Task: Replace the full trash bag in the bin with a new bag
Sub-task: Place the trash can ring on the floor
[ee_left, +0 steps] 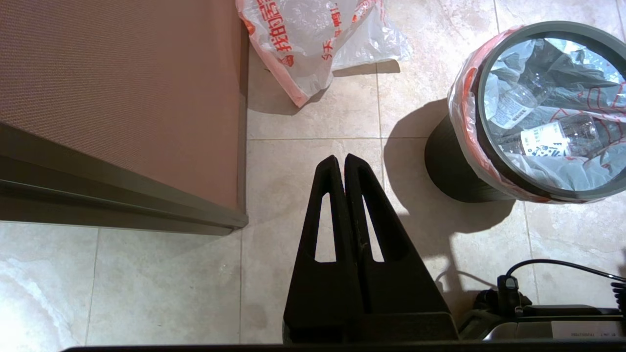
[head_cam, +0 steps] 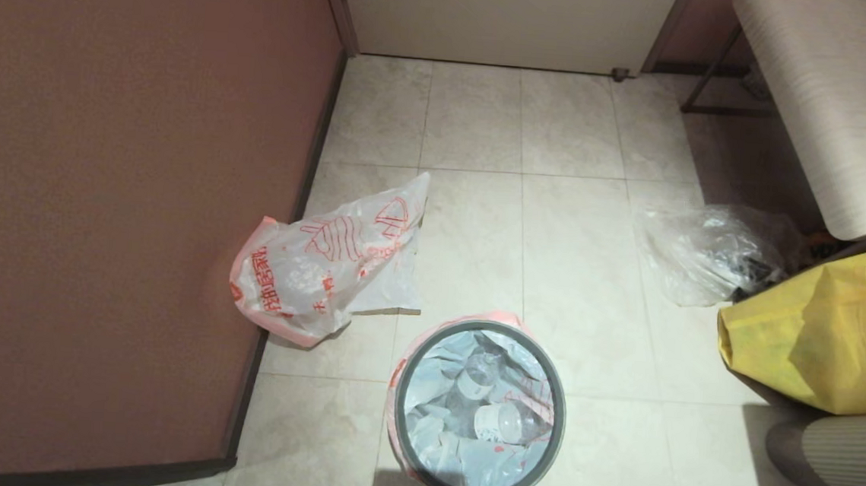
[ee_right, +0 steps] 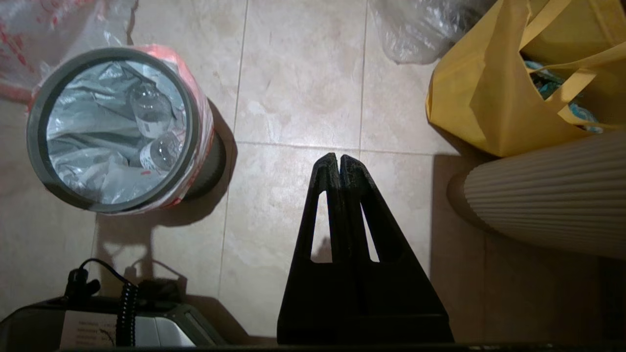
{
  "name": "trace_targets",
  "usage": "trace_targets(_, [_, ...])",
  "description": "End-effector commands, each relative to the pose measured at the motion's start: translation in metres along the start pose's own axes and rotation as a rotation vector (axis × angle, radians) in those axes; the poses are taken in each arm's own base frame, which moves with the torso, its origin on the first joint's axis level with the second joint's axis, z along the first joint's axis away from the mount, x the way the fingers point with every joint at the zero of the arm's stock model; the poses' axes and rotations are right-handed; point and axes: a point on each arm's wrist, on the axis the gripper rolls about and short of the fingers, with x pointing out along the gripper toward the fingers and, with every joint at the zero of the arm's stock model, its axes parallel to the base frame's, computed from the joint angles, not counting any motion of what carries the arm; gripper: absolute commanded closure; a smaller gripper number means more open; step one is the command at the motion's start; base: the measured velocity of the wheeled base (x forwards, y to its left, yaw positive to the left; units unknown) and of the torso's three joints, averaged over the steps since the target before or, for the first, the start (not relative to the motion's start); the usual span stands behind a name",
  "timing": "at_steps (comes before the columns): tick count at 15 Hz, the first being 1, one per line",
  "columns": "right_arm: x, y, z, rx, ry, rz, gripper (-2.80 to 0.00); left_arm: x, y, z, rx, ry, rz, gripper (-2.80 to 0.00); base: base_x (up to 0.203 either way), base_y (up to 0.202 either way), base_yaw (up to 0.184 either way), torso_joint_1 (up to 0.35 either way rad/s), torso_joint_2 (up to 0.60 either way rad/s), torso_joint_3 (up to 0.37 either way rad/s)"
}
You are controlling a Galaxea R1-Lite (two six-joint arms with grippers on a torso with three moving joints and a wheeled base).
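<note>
Floor: pale tiled floor (head_cam: 563, 229), a brown partition (head_cam: 116, 198) along the robot's left, a pale bench (head_cam: 816, 110) to its right.
Yellow tote: a yellow fabric tote (head_cam: 815, 338) sits at the right, with a clear plastic bag (head_cam: 707, 251) crumpled just beyond it.
Bin: and here is the bin (head_cam: 479, 410), small, round and black, standing upright on the floor straight ahead of the robot, low in the head view.
Full trash bag: the full trash bag (head_cam: 466, 428) sits inside the bin, its pink-orange edge folded out under the grey ring (head_cam: 411, 363), clear bottles (head_cam: 500, 421) lying on top.
New bag: the new bag (head_cam: 325, 262) with red-orange print lies flat on the floor, beyond the bin and to its left, against the partition.
Key relation: the bin stands between the two arms. From the left gripper (ee_left: 341, 159) it lies across to the right; from the right gripper (ee_right: 334, 157) it lies across to the left. Neither looks clearly nearer.
Left arm: hanging above bare floor, pointing down, fingers pressed together on nothing.
Right arm: same pose on the other side, fingers together and empty, well apart from the bin and near the tote.
Stage: by the look of it, nothing started; the ring and bag edge probably come first.
</note>
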Motion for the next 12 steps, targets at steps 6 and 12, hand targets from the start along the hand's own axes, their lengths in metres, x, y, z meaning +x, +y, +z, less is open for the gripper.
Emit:
trace_targets(6, [0.157, 0.001, 0.056, -0.023, 0.433, 0.064, 0.0, 0.0, 0.0, 0.0, 0.0, 0.002, 0.0, 0.0, 0.0, 0.0, 0.0, 0.0, 0.0, 0.0])
trace_targets(12, [0.181, 0.082, 0.037, -0.141, 0.492, 0.131, 0.0, 0.0, 0.0, 0.0, 0.009, 0.002, -0.003, 0.0, 0.0, 0.0, 0.0, 0.0, 0.0, 0.0])
